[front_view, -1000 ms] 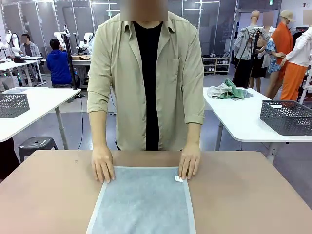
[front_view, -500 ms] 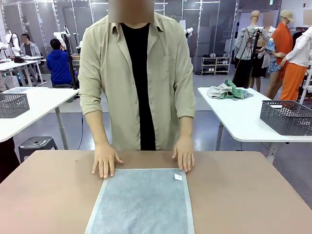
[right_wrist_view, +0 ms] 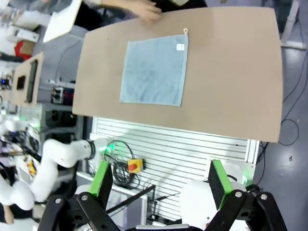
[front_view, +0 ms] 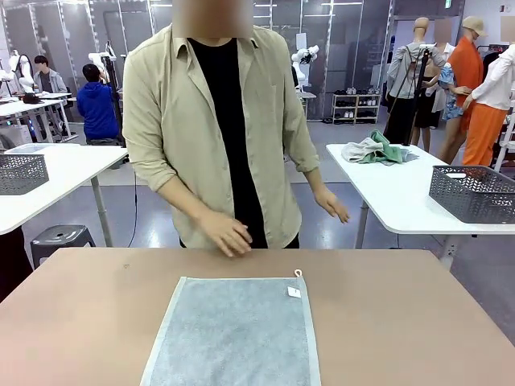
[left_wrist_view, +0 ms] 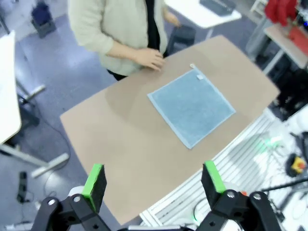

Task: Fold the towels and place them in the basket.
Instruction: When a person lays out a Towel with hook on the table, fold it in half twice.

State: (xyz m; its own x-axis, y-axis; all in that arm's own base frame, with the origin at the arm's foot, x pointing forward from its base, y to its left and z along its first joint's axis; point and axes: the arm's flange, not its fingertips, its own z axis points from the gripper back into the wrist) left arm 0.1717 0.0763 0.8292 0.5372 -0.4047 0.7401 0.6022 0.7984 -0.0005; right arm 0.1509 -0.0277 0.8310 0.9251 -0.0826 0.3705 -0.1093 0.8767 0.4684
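1. Towel (front_view: 233,334): grey-blue, spread flat on table (front_view: 402,322), unfolded, well below and ahead of both claws. Laid open prob. so its edges are easy to pinch.
2. Loop (front_view: 298,273) at its far corner, R-claw side.
3. L claw (left_wrist_view: 154,174): jaws wide apart, empty, high up.
4. R claw (right_wrist_view: 161,179): same, wide apart, empty.
5. Beyond the towel, person's hand (front_view: 227,233) and other hand (front_view: 332,205) are off the cloth, prob. leaving room for the arms.
6. Fold not begun.

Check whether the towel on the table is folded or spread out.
Spread out: the grey-blue towel lies flat on the table as one open square, no fold line.
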